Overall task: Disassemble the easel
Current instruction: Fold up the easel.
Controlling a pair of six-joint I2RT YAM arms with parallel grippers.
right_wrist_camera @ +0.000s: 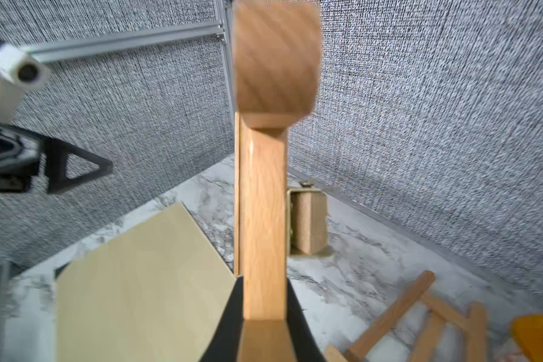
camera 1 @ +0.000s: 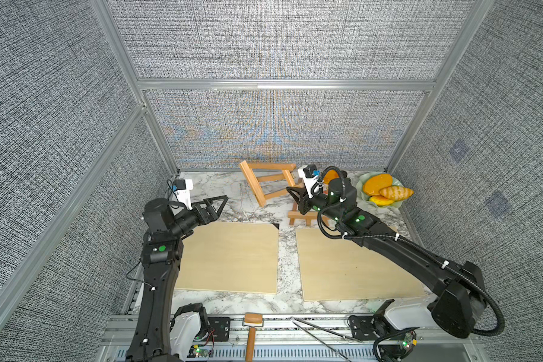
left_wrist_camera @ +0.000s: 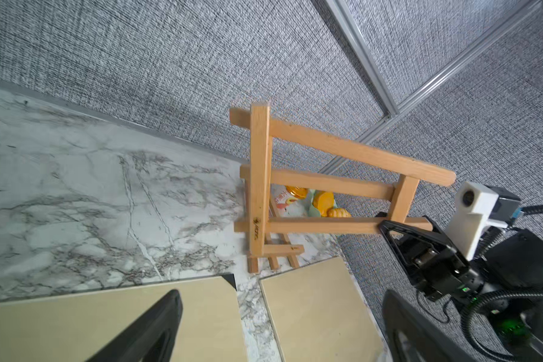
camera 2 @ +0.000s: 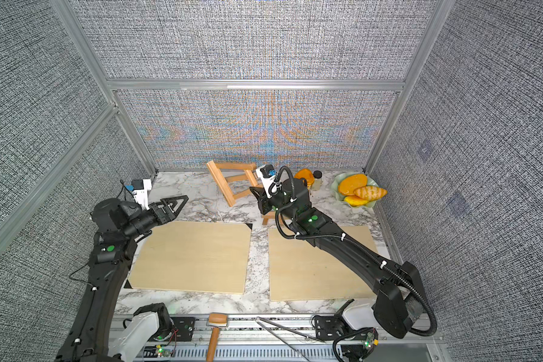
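Note:
The wooden easel [camera 1: 265, 183] [camera 2: 229, 185] is held tilted above the back of the marble table. My right gripper [camera 1: 293, 191] [camera 2: 256, 191] is shut on one of its long slats [right_wrist_camera: 261, 219], and the right wrist view shows that slat squeezed between both black fingers [right_wrist_camera: 237, 301]. A smaller slatted wooden piece [camera 1: 301, 216] [right_wrist_camera: 420, 313] rests on the marble under that arm. My left gripper [camera 1: 221, 200] [camera 2: 182, 199] [left_wrist_camera: 281, 294] hangs open and empty to the easel's left, well apart from it. From the left wrist the easel [left_wrist_camera: 326, 183] shows with the right gripper [left_wrist_camera: 386, 224] on its lower slat.
Two plywood boards [camera 1: 229, 257] [camera 1: 355, 263] lie side by side on the marble. A green bowl [camera 1: 361, 188] of orange toy food stands at the back right, with a small jar [camera 2: 317, 180] beside it. A mallet [camera 1: 252, 332] and tweezers [camera 1: 320, 332] lie on the front rail.

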